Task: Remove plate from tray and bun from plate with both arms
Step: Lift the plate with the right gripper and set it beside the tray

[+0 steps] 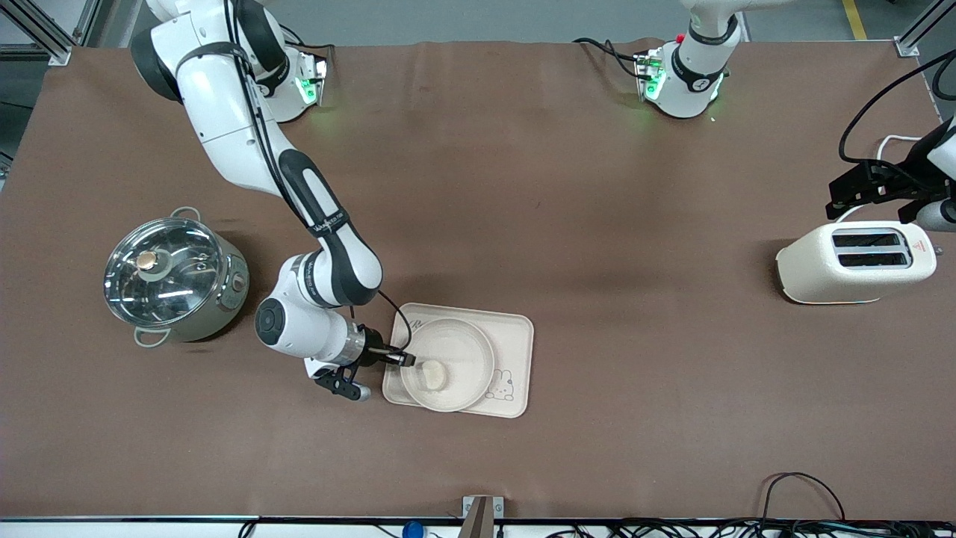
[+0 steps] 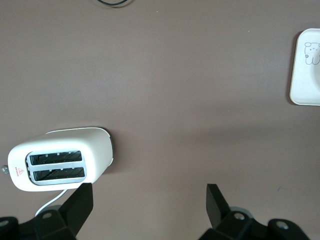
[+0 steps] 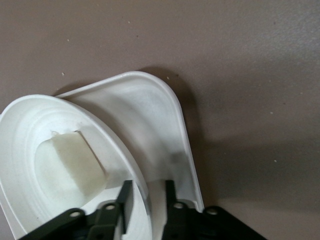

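The round cream plate lies on the rectangular cream tray, in its half toward the right arm's end. The small pale bun lies in the plate, near the rim closest to my right gripper. My right gripper is low at that rim. In the right wrist view its fingers stand slightly apart astride the plate's rim, with the bun just inside and the tray's wall under it. My left gripper is open and empty, up over the table by the toaster.
A white two-slot toaster stands at the left arm's end, also seen in the left wrist view. A steel pot with a glass lid stands at the right arm's end. The tray's corner shows in the left wrist view.
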Controlling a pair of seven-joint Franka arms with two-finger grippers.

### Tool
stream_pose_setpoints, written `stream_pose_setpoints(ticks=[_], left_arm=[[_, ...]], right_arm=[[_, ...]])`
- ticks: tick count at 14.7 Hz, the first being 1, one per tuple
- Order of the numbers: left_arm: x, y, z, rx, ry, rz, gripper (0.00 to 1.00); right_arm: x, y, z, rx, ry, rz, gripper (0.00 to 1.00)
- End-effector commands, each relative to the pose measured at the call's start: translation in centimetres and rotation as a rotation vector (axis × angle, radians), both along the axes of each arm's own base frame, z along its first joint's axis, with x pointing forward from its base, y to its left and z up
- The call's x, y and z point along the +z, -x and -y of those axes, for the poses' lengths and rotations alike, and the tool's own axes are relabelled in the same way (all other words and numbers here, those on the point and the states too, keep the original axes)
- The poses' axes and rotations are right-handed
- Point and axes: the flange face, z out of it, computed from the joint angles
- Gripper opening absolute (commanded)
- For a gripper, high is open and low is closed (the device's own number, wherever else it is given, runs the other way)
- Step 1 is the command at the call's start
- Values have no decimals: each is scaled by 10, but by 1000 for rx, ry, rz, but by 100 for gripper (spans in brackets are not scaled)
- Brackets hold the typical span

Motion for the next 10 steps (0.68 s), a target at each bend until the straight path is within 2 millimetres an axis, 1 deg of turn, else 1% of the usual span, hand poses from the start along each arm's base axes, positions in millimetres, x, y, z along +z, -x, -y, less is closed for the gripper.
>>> stream_pose_setpoints(ticks=[1,2,3,4,5,9,10], left_arm=[[4,2,1,2,-17,1,100],[4,2,1,2,-17,1,100],[4,2,1,2,-17,1,100],[4,2,1,2,-17,1,100],[4,1,0,4,-19,1,100],[4,1,0,4,-19,1,100],[4,2,0,3,-18,1,100]], right_arm=[[5,-3,-3,30,-5,23,1],[7,-3,-3,77,-1,46,0],[9,-1,2,124,0,57,0],[-3,12,11,176,10,43,0],[13,21,15,221,10,62,0],[41,65,25,288,12,50,0],[49,75,22,297,8,47,0]])
